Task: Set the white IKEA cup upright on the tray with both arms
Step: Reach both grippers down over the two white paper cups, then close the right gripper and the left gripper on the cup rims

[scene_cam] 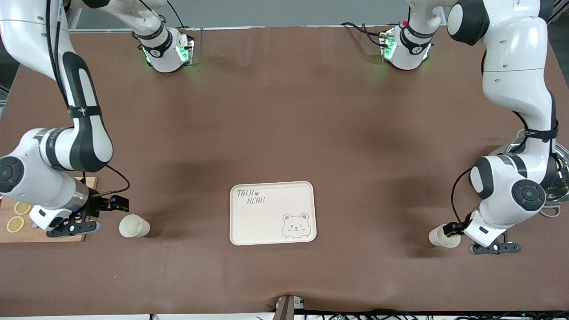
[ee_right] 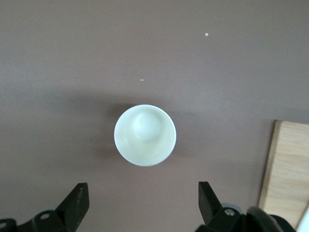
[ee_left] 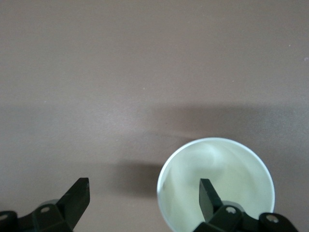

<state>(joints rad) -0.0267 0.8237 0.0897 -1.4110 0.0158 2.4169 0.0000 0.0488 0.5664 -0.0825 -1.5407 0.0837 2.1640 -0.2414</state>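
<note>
Front view: the tray [scene_cam: 272, 212] lies mid-table, bare. One cup [scene_cam: 134, 226] stands upright toward the right arm's end, beside the right gripper [scene_cam: 95, 215]; another cup [scene_cam: 443, 236] stands under the left gripper [scene_cam: 466, 238].

Left wrist view: jaws wide apart, one finger [ee_left: 208, 193] over the cup's mouth.

Right wrist view: jaws wide apart, holding nothing, cup apart from them, beside a board [ee_right: 286, 169].

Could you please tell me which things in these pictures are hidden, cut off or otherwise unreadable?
- Front view: the steel bowl at the left arm's end is mostly hidden by that arm and cut by the edge.
- Front view: the cup under the open left gripper is partly covered by the wrist.
- Left wrist view: that cup is cut off by the edge.
- Front view: the board is partly covered by the right arm; the open right gripper hangs beside the other cup.
</note>
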